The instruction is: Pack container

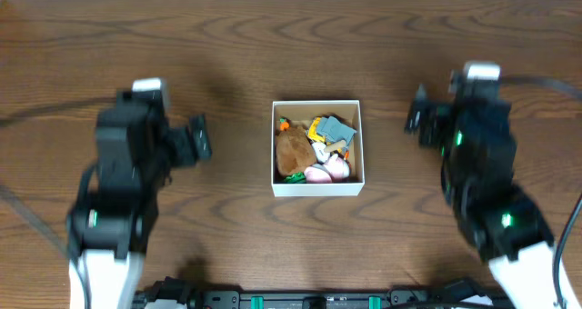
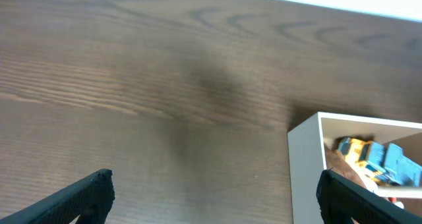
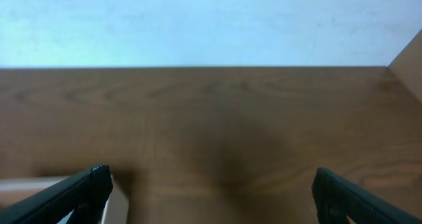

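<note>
The container, a square white-walled box with a tan inside, sits at the middle of the table. It holds a brown plush toy, a yellow and blue toy and a pink toy. My left gripper hovers open to the left of the box, nothing between its fingers. In the left wrist view this gripper spans bare wood, with the container's wall and the yellow and blue toy at its right. My right gripper stands open to the right of the box. In the right wrist view it is empty, the container's corner beside its left finger.
The dark wood table stretches around the box on all sides. Its far edge meets a pale wall. Both arm bases stand near the table's front edge, left and right.
</note>
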Robot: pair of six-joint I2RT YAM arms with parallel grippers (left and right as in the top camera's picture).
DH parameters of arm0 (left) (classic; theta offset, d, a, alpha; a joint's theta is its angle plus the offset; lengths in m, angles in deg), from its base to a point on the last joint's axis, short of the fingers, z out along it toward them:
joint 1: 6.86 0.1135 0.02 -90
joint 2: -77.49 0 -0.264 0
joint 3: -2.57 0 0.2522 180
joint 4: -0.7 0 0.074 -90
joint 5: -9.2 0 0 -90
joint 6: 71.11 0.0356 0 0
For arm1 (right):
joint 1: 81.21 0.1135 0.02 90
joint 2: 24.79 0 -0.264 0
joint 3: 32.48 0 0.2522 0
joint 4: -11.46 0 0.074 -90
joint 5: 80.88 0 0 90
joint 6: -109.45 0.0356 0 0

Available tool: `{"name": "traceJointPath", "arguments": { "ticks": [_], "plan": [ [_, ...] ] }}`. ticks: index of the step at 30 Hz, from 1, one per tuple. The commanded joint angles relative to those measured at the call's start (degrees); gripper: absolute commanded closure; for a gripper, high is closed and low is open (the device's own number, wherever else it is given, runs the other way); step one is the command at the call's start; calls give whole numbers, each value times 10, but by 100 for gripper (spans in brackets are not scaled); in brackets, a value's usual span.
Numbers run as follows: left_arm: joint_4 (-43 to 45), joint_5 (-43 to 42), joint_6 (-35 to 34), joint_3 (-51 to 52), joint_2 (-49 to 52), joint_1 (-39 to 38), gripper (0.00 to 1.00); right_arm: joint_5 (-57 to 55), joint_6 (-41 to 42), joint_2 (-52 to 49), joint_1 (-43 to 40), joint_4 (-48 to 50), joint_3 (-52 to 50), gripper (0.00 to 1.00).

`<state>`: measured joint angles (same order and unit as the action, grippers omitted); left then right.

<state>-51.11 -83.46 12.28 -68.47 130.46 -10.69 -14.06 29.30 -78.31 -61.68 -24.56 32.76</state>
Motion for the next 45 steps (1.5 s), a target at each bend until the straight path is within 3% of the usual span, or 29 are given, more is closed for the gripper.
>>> {"name": "traceJointPath", "arguments": {
  "ticks": [1, 8, 13, 24, 45],
  "plan": [
    [12, -3, 3, 57, -125, 2, 2, -26, 9, 100, 37, -2, -93, 2],
    [-19, -3, 5, 120, -332, 2, 2, -26, 57, 285, 73, -16, -224, 1],
    [-62, 6, 5, 130, -402, 2, 2, -58, 77, 369, 74, -64, -254, 1],
    [-70, 10, -2, 130, -410, 2, 2, -144, 90, 391, 74, -82, -256, 1],
    [-70, 10, -1, 130, -410, 2, 2, -139, 99, 390, 74, -181, -257, 1]
  ]
}}
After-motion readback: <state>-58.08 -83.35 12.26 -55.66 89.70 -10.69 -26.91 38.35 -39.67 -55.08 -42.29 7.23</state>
